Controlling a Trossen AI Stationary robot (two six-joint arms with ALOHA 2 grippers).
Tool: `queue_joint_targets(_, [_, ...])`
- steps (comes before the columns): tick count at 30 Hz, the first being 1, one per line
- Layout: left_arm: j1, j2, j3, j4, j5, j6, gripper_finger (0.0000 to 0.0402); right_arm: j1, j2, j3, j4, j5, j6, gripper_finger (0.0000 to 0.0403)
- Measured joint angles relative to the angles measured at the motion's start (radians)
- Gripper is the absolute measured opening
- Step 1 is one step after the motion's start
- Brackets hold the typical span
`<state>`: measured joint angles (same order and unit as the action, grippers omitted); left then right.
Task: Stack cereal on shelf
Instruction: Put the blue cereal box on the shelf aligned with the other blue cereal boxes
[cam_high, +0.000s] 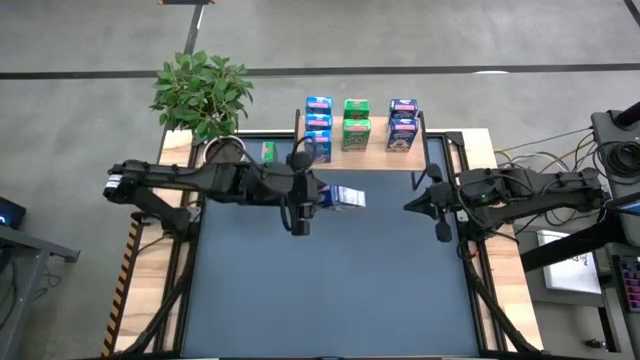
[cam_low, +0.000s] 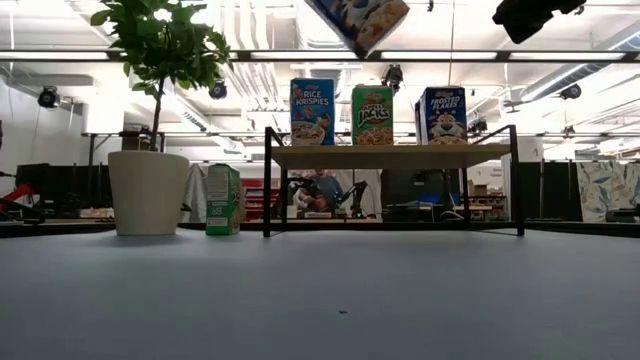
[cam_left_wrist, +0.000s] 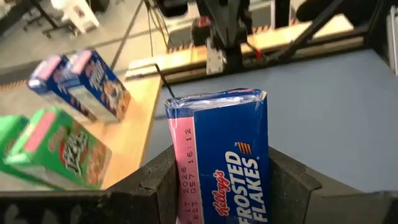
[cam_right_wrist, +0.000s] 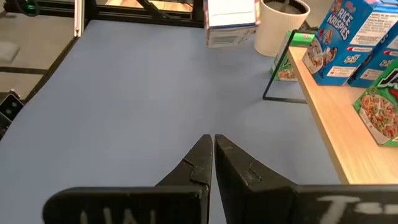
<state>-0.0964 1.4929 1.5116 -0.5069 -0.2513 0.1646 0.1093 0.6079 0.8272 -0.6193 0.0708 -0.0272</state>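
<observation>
Left gripper (cam_high: 300, 205) clamped on Frosted Flakes box (cam_high: 346, 197), aloft; shelf (cam_high: 375, 158) at 1 o'clock, near. Right gripper (cam_high: 441, 212) closed, empty, waiting at mat's right edge.

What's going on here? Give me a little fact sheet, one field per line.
Left gripper: shut on a Frosted Flakes box, held in the air above the blue mat
Right gripper: shut, empty, over the mat's right side
Shelf: Rice Krispies, Apple Jacks and Frosted Flakes rows standing upright
Off shelf: green box upright beside the potted plant
</observation>
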Motion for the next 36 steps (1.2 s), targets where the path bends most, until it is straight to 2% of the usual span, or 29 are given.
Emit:
queue_joint_targets(10, [0.078, 0.0, 0.0, 0.165, 0.061, 0.084, 0.0164, 0.0, 0.0, 0.0, 0.005, 0.0, -0.016, 0.0009])
queue_joint_targets(18, [0.141, 0.014, 0.031, 0.237, 0.061, 0.107, 0.0164, 0.0, 0.001, 0.005, 0.005, 0.0, -0.017, 0.0009])
queue_joint_targets(23, [0.169, 0.1, 0.171, 0.172, 0.061, 0.137, 0.0164, 0.0, 0.001, 0.012, 0.006, 0.0, -0.018, 0.0009])
queue_joint_targets(31, [0.207, 0.309, 0.492, -0.088, 0.06, 0.236, 0.0164, 0.0, 0.0, 0.012, -0.004, 0.0, -0.025, 0.0009])
queue_joint_targets(36, [0.227, 0.422, 0.641, -0.195, 0.06, 0.254, 0.0164, 0.0, 0.0, 0.012, -0.005, 0.0, -0.032, 0.0009])
